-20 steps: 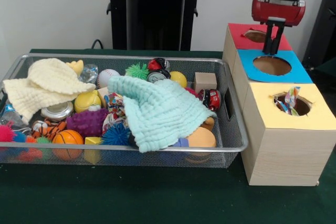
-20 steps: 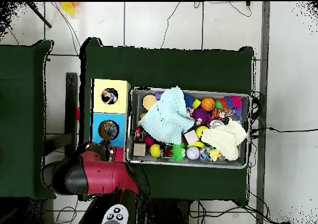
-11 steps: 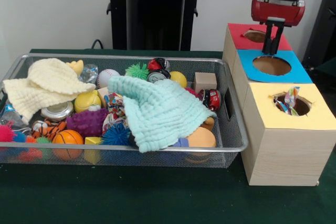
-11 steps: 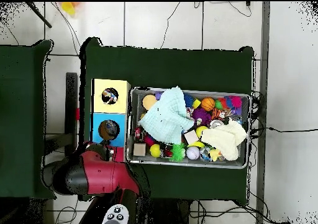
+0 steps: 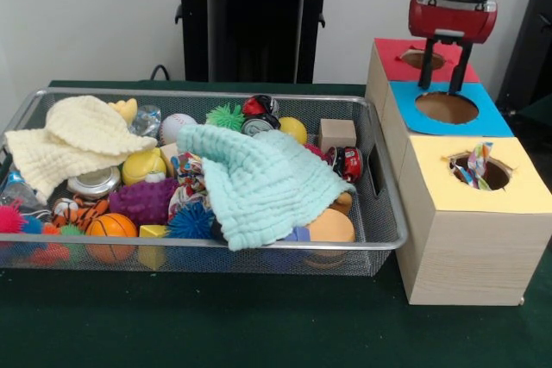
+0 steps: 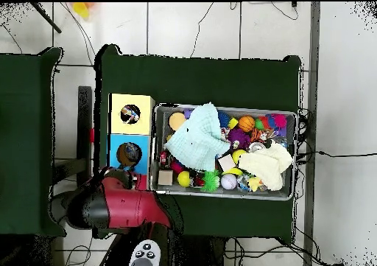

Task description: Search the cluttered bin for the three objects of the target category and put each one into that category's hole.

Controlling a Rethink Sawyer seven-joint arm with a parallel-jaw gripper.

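Targets: category not stated, so which three pieces count cannot be told. All candidates lie in the wire bin (image 5: 379,239), well apart from the gripper.

Handling, judged by type:
- Small basketball (image 5: 110,228) and the other smooth balls: light, likely to roll; pinch across the middle.
- Blue spiky ball (image 5: 190,221): soft, yields; close firmly.
- Wooden block (image 5: 336,134): stiff, flat faces, easiest hold.
- Red toy car (image 5: 348,164): hard, slick; take across its sides. It sits against the bin's wall nearest the boxes.
- Round tin (image 5: 93,182): smooth and possibly too wide.

A mint cloth (image 5: 259,183) drapes the bin's middle and a cream cloth (image 5: 82,140) the far end; both probably hide pieces and are limp, so lift by a fold.

Beside the bin stand three boxes in a row: red top (image 5: 392,51), blue top (image 5: 483,114), yellow top (image 5: 526,187). A striped scrap (image 5: 477,163) pokes from the yellow hole. Contents of the other two holes: cannot tell.

Gripper (image 5: 445,75): fingers spread, empty, hanging over the red–blue seam.
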